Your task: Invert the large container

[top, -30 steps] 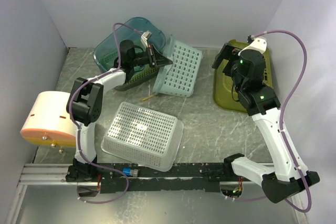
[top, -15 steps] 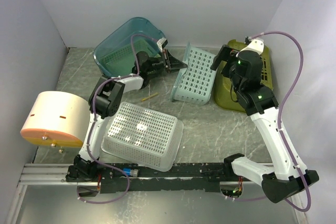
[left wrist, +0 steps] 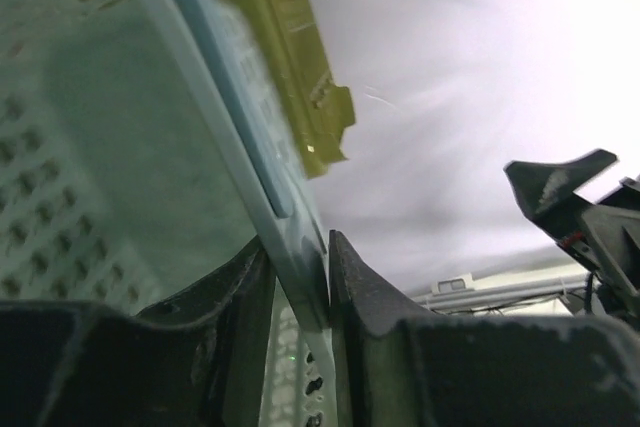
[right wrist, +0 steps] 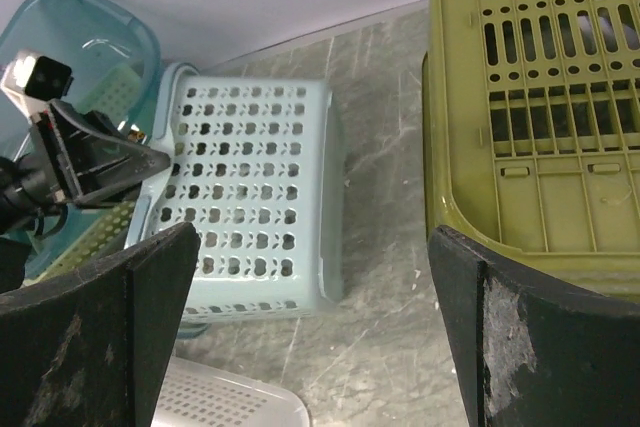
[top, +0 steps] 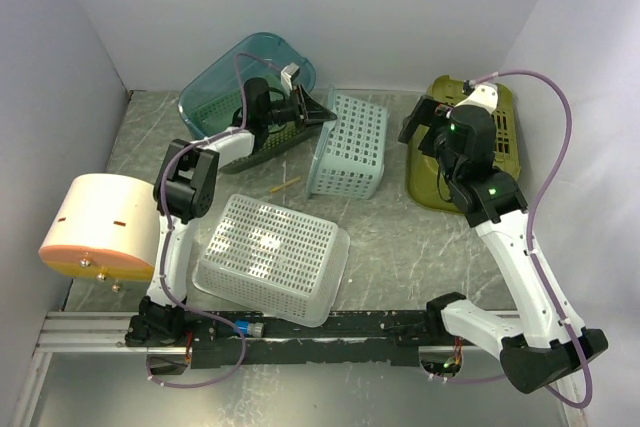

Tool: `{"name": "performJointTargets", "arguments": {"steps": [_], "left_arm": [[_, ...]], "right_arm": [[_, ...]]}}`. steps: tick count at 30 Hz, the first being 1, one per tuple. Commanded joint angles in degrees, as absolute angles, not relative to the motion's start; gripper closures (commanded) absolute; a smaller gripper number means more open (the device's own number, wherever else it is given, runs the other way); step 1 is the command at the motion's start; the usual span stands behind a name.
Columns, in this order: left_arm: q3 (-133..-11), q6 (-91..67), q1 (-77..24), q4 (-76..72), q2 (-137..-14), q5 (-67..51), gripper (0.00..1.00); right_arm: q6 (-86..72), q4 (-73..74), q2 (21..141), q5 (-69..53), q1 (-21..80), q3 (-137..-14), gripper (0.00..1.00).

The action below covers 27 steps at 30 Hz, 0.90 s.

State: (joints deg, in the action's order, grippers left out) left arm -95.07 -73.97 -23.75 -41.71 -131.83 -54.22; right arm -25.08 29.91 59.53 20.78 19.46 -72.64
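Far back, left end effector (top: 323, 117) perhaps grips blue basket (top: 352, 147).

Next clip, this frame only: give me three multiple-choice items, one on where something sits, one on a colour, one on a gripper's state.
1. The fingers of the left gripper straddle the rim of which thing?
A) a metal pot
B) the light blue basket
C) a cardboard box

2. What colour is the basket nearest the arm bases?
A) white
B) red
C) black

3. How does the right gripper stand?
A) open and empty
B) shut on a cloth
C) shut on the light blue basket

Answers:
1 B: the left wrist view shows the pale blue rim between the two fingers.
2 A: the top view shows it white, just ahead of the bases.
3 A: in the right wrist view its fingers stand wide apart with nothing between them.
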Motion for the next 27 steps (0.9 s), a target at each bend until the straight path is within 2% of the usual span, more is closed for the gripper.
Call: {"name": "performJointTargets", "arguments": {"steps": [1,4,9,11,13,15,21,26,27], "left_arm": [[-101.4,-62.9,-22.5,-24.8,-136.6,-58.9,0.63],[-104.8,-59.6,-22.3,-18.3,-137.8,-58.9,0.63],[-104.0,-57.6,-22.2,-16.8,-137.4,-57.8,0.64],[-102.5,-58.9,-22.4,-18.8,-137.1,-57.5,0.68],[-102.1,-59.9,-22.7,-20.0,-136.8,-57.4,0.77],[-102.1,-60.9,-23.3,-21.0,-136.7,-56.9,0.78],[-106.7,-58.9,-26.9,-16.4,-137.1,-52.9,0.46],[-115.6,-43.7,-28.9,5.0,-135.5,-42.6,0.00],[-116.0,-41.2,-28.9,8.0,-134.5,-40.2,0.01]], "right_arm": [[-25.9,30.2,58.7,21.3,19.3,-73.1,0.00],[-25.9,30.4,58.5,21.3,19.3,-73.1,0.00],[-26.3,29.6,58.0,20.7,19.3,-71.9,0.00],[-26.4,29.8,58.4,20.3,19.3,-72.0,0.00],[-26.4,30.0,58.5,20.1,19.3,-72.0,0.00],[-26.4,29.8,58.6,19.8,19.3,-71.8,0.00],[-26.6,29.8,58.5,18.8,19.3,-71.8,0.00],[-26.5,30.5,58.2,18.9,19.3,-71.9,0.00],[-26.6,31.0,58.1,19.8,19.3,-71.9,0.00]]}}
